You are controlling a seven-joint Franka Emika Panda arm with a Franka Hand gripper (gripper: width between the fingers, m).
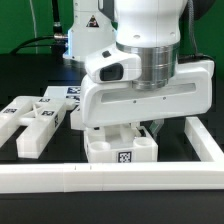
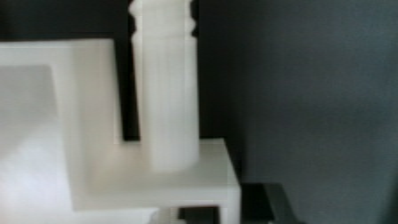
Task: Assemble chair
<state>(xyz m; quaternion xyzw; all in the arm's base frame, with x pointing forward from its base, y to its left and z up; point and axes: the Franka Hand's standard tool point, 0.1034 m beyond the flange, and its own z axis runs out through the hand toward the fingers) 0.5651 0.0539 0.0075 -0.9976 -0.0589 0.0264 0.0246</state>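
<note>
The white tray-like chair seat (image 1: 122,148) with a square tag on its front stands just behind the front rail. My gripper (image 1: 148,130) is down on it, and one dark finger (image 1: 153,127) shows at the seat's wall on the exterior view's right. In the wrist view the gripper (image 2: 231,206) appears shut on an edge of the white seat block (image 2: 107,150). A dark finger (image 2: 267,200) presses its side. A white upright bar (image 2: 169,90) with a ridged end rises from the block. The X-braced panel (image 1: 35,122) lies at the exterior view's left.
The long white L-shaped rail (image 1: 100,178) runs along the front and up the exterior view's right side (image 1: 205,142). Tagged white pieces (image 1: 72,93) lie behind the panel. The arm's wide white hand (image 1: 140,90) hides the table's middle.
</note>
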